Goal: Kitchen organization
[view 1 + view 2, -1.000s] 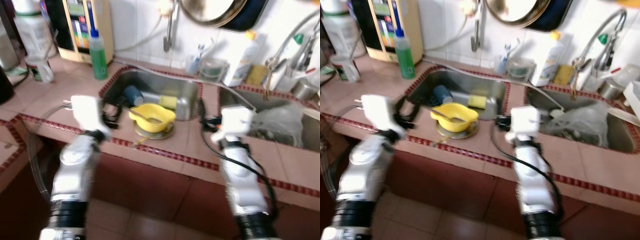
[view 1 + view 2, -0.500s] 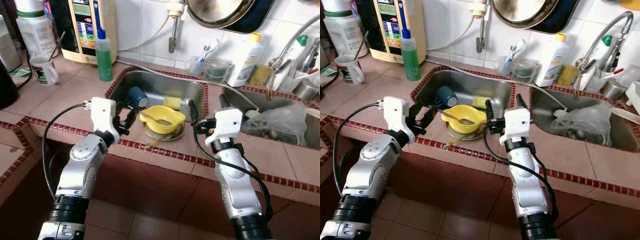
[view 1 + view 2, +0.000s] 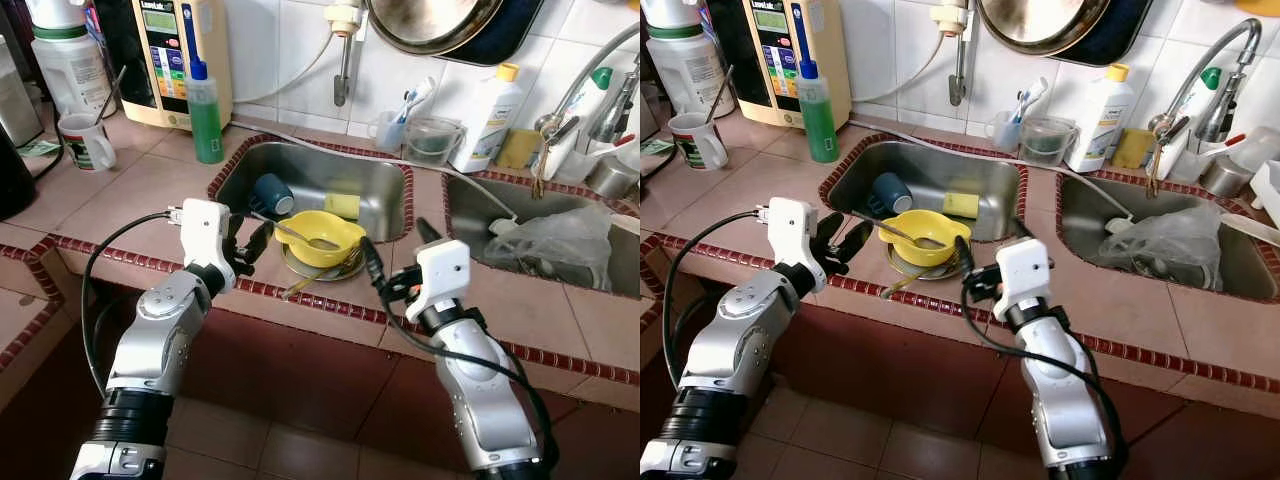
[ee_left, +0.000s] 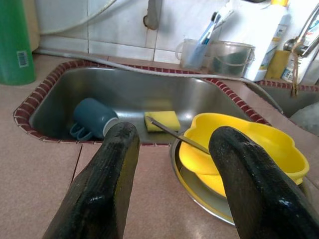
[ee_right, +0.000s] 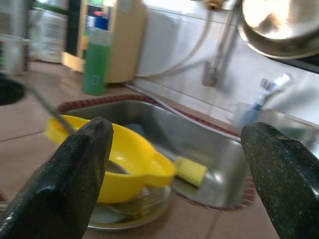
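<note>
A yellow bowl (image 3: 320,236) with a spoon in it sits on a metal plate (image 3: 318,266) at the counter's front, just before the left sink (image 3: 385,215). A fork lies on the plate's rim. Inside the sink lie a blue mug (image 3: 272,192) and a yellow sponge (image 3: 340,205). My left gripper (image 3: 245,243) hovers open just left of the bowl, holding nothing. My right gripper (image 3: 398,250) stands open just right of the bowl, also bare. The left wrist view looks between the fingers at the bowl (image 4: 249,149), mug (image 4: 92,119) and sponge (image 4: 163,119).
A green bottle (image 3: 207,110), a water purifier (image 3: 180,50) and a white mug (image 3: 85,140) stand at the back left. A toothbrush cup (image 3: 390,128), a clear container (image 3: 432,140) and a white bottle (image 3: 490,105) line the wall. A plastic bag (image 3: 560,240) fills the right sink.
The blur has cleared and the view has settled. My right gripper has drawn back and lower, toward the counter's front edge beside the bowl. My left gripper stays close to the bowl's left.
</note>
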You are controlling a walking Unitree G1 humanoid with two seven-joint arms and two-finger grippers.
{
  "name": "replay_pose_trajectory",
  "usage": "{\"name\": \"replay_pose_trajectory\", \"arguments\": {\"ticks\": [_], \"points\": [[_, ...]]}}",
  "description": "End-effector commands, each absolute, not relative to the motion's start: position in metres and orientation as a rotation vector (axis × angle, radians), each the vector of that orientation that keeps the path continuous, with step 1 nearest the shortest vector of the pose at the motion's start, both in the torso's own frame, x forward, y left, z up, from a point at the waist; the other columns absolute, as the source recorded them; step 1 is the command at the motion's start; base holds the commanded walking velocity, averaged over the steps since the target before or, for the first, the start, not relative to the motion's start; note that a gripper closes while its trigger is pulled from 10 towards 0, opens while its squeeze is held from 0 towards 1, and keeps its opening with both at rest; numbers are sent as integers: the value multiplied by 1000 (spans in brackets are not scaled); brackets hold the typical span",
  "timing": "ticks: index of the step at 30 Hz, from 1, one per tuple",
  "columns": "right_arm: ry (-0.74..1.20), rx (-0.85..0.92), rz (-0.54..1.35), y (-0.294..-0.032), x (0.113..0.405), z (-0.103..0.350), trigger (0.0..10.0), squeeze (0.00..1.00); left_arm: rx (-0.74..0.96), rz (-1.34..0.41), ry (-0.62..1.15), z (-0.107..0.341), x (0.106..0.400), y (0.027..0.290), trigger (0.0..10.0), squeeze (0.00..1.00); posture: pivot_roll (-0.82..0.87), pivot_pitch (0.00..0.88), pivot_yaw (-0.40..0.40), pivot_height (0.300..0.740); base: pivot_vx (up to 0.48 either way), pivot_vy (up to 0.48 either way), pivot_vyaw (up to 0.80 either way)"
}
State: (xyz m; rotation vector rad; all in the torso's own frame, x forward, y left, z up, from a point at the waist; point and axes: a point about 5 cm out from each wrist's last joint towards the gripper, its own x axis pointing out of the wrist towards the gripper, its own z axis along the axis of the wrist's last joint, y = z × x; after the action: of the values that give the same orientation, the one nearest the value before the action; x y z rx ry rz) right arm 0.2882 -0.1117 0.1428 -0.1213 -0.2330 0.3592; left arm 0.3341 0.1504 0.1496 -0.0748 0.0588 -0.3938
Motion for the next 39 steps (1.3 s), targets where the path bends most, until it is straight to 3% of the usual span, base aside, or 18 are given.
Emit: {"name": "replay_pose_trajectory", "arguments": {"ticks": [1,12,19,20,21,22,33,34,35,39], "points": [[-245,-119,408,-109,284,148,10000,0,-71,-379,110,146,338,150,10000,0,82,0,-49,740,0,0,0],[-258,-114,480,-103,275,156,10000,0,-116,-357,194,138,342,142,10000,0,67,0,-47,740,0,0,0],[-254,-108,512,-101,271,158,10000,0,-245,-420,169,147,344,132,10000,0,59,0,-45,740,0,0,0],[-253,-108,512,-101,271,158,10000,0,-251,-426,163,148,344,131,10000,349,59,0,-45,740,0,0,0],[-252,-109,511,-101,271,158,10000,0,-273,-424,164,149,345,131,10000,839,59,0,-45,740,0,0,0],[-252,-109,510,-101,271,158,10000,0,-294,-423,166,150,345,131,10000,1000,58,0,-45,740,0,0,0],[-254,-101,526,-98,269,159,10000,0,-296,-402,221,147,349,127,10000,1000,56,0,-43,740,0,0,0],[-254,-99,531,-97,268,160,10000,0,-281,-403,227,146,349,126,10000,302,56,0,-43,740,0,0,0],[-255,-96,536,-96,267,160,10000,0,-290,-402,229,145,349,125,10000,0,55,0,-43,740,0,0,0],[-253,-86,546,-94,265,160,10000,0,-315,-393,247,143,350,120,10000,0,50,0,-41,740,0,0,0]]}}
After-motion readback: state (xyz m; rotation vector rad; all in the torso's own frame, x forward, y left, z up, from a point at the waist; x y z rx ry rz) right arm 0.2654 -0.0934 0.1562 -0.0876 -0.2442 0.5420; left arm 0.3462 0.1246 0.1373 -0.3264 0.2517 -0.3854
